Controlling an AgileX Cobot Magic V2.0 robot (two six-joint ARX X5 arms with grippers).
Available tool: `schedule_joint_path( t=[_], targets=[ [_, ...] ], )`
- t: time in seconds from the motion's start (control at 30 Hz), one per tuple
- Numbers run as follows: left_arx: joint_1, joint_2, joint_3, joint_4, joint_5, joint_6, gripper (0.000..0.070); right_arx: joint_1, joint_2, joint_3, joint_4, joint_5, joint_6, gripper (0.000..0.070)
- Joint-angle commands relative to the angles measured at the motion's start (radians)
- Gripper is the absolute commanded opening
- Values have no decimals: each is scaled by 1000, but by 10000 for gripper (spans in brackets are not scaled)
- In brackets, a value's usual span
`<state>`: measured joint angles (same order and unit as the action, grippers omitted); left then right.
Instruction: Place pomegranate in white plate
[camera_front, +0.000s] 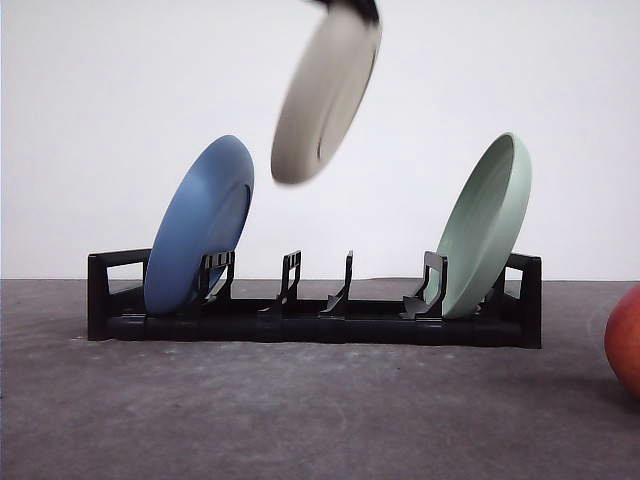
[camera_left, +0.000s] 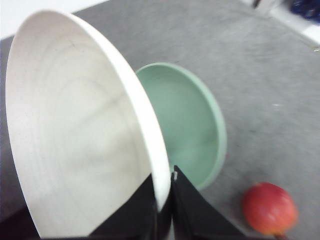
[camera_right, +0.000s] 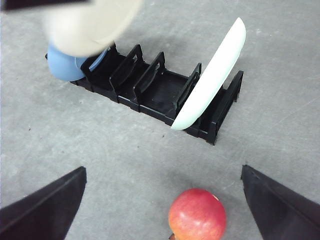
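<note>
Held aloft, tilted and blurred, above the middle of the black plastic dish rack (camera_front: 320, 325): the wide off-white matte round plate (camera_front: 326, 95), rim pinched between the two black fingers of the left gripper (camera_left: 164, 200), clamped tight on its edge. Standing on edge at the rack's left end, leaning rightward: a blue round plate (camera_front: 197, 228). Standing at the rack's right end, likewise leaning: a pale green round plate (camera_front: 485, 228). Resting on the grey tabletop (camera_front: 300, 420), well apart from the raised dish and to the right of the rack: the round red pomegranate (camera_right: 197, 215) with orange-yellow blush, untouched. Hovering over that fruit with fingers spread wide to either side, nothing between them: the right gripper (camera_right: 165, 200).
</note>
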<state>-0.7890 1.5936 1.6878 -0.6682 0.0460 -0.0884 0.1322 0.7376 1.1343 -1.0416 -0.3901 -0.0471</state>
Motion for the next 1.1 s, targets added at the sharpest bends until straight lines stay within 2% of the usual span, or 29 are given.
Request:
schedule_joint_path(
  t=[0.0,0.07,0.13,0.2,0.27,0.33,0.47,0.6,0.83,1.07],
  targets=[
    [-31,-26,28,-22,-1,31,4,4,6,18,5,-2,7,630],
    [-69,-68,28,-79,-2,35,4,4,6,18,5,-2,7,630],
    [-116,-96,28,-143,-39,73,4,4,6,18,5,-2,7,630],
    [-176,-107,26,-220,-156,109,5,4,6,18,5,-2,7,630],
    [-240,-108,11,-281,-257,111,5,4,6,18,5,-2,7,630],
    [-294,-108,-23,-301,-294,103,5,4,6,18,5,-2,7,630],
    [-411,-108,-168,-261,-356,70,4,4,6,18,4,-2,7,630],
    [-491,-108,-343,-188,-458,41,4,4,6,18,4,-3,10,630],
    [-552,-105,-554,-91,-526,21,4,18,6,18,5,-3,10,630],
    [-578,-80,-689,38,-528,29,4,18,6,18,5,-2,10,630]
  ],
)
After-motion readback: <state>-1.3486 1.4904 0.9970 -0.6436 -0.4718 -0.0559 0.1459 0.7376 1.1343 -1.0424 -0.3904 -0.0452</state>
